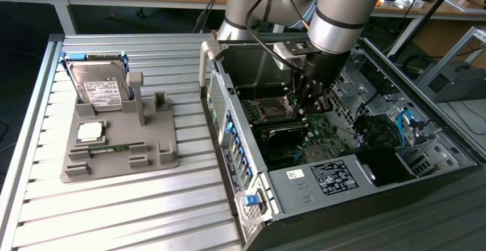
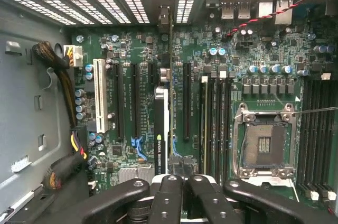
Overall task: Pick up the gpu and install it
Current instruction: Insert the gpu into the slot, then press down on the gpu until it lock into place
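2 views are provided. The exterior view is taken from above and to one side, at a moderate distance, angled down onto a slatted metal table (image 1: 114,205) and an open computer case (image 1: 342,148) at the exterior view's right. The wrist view is taken from inside that case, close up, directed straight down past the gripper (image 2: 177,189) onto the motherboard (image 2: 211,76). The motherboard (image 1: 304,131) and its empty processor socket (image 2: 264,142) are shared by both views.
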Motion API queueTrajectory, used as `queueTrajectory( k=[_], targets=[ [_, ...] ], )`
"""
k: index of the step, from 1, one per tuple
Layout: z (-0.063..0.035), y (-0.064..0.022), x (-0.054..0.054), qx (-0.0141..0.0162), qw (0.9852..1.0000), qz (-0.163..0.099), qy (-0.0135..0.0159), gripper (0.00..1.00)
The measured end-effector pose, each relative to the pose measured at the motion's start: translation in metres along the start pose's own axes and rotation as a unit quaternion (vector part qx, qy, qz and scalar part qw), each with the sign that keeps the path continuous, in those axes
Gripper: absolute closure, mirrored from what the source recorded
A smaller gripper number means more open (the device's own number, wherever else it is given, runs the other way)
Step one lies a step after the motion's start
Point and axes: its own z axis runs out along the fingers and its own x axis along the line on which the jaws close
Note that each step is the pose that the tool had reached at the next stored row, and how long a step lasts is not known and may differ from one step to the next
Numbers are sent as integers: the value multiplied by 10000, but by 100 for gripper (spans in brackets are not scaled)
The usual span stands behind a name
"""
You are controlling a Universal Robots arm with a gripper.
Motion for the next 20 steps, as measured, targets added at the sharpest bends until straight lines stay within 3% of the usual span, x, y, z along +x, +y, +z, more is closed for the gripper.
queueTrajectory(
  k=[9,12,14,18,20],
  targets=[
    [0,0,0,-3,10000,0,0,89],
    [8,0,0,-200,9998,-5,2,89],
    [10,0,0,-309,9995,-8,4,89],
    [10,1,0,-319,9995,-8,4,89],
    [11,95,1,-319,9995,-9,2,89]
  ],
)
